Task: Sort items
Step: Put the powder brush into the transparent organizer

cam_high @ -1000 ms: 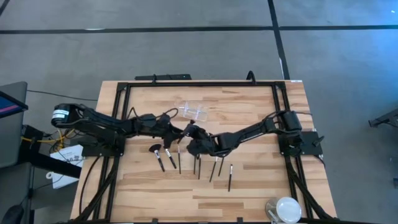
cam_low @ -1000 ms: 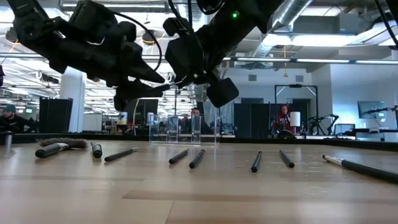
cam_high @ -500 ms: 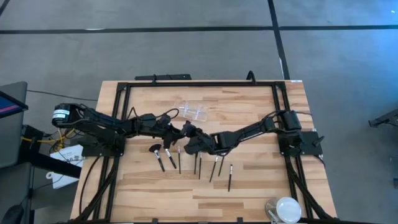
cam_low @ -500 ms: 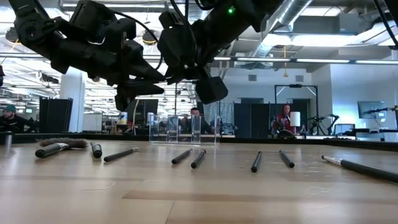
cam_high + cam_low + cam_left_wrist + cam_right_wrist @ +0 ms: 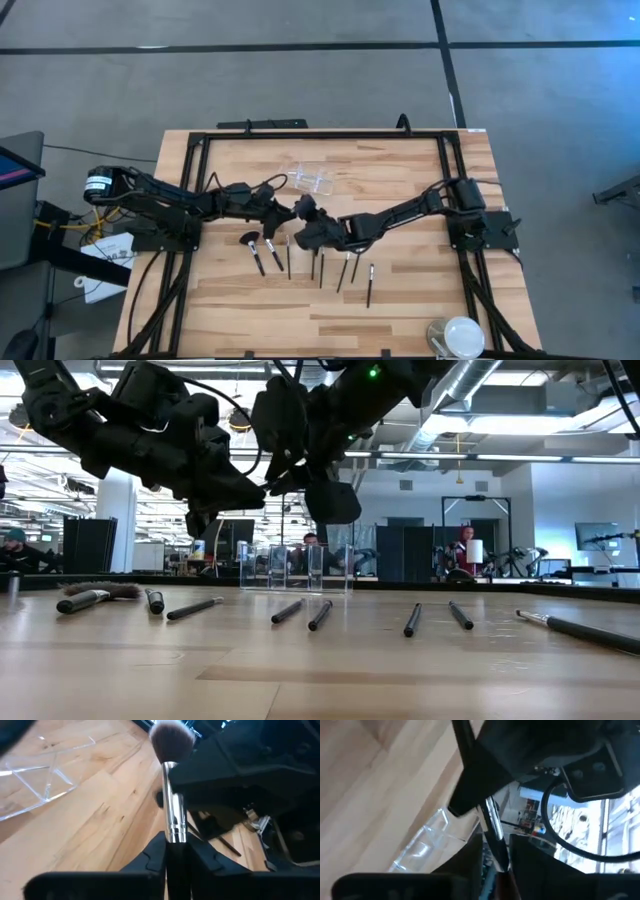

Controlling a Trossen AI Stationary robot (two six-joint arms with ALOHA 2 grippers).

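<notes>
Nudging leftward, right gripper (image 5: 303,210) (nearer left gripper (image 5: 283,213)) meets brush (image 5: 173,795).

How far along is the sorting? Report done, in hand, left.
Done: nothing visibly; the clear holder looks empty. In hand: the left gripper has its fingers shut on one brush above the table, meeting the right gripper. Left: the row of brushes lying on the table.

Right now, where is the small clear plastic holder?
In the high view, the small clear plastic holder sits on the wooden table toward its far edge, near centre, just beyond the two tools and the row of makeup brushes.
</notes>
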